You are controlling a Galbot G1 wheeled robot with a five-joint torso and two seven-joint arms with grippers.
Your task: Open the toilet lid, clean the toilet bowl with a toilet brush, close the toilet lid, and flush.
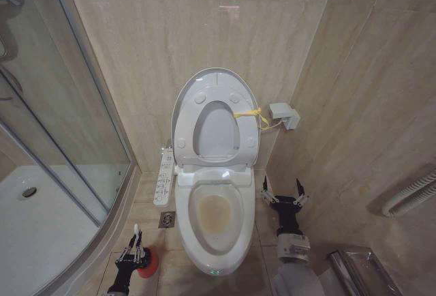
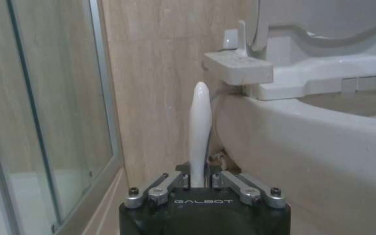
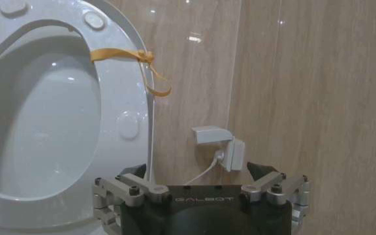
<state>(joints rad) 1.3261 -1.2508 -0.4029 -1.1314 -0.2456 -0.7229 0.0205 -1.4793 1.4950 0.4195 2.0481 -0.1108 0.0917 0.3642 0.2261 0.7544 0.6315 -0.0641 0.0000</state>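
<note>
Left end effector (image 2: 201, 188) round toilet brush (image 2: 199, 132) (handle upright)

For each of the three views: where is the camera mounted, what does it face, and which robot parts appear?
Head: high up, looking down on the toilet bowl; left gripper and right gripper show.
Left wrist: low, facing the toilet brush; left gripper grips it.
Right wrist: faces the toilet lid; right gripper open.
Shared: the raised lid.
</note>
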